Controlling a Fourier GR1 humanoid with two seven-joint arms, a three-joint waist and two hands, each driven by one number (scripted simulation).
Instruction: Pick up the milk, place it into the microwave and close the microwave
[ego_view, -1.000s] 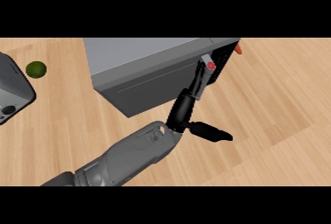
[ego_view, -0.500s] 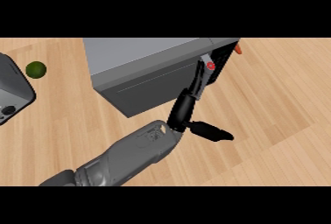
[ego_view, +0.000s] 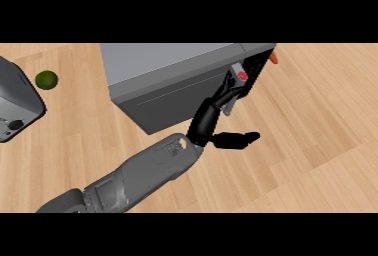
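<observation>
The milk (ego_view: 238, 76) is not in view; there is a small grey door handle at the right end of the microwave (ego_view: 173, 67), just at the edge of the dark control panel there. It looks long and thin. Its long side runs up and down the view and leans a little, with the top end pointing away from the robot and a bit to the right, beside the dark control panel. There is a round red spot on it - any words on it are too small to read. The left hand (ego_view: 210, 117) comes up from the lower left on a long grey arm. Its black fingers (ego_view: 221, 97) are stretched out almost straight and lie at the door handle. The thumb (ego_view: 238, 139) sticks out to the right, well away from the handle, so the hand is spread and not curled round anything. A small orange-red thing (ego_view: 273, 57) shows at the far right corner of the microwave - what it is cannot be told. Far to the left on the wooden counter (ego_view: 317, 125) sit a little round green fruit (ego_view: 46, 79) and, near it, part of a grey machine (ego_view: 16, 107) with dark knobs
</observation>
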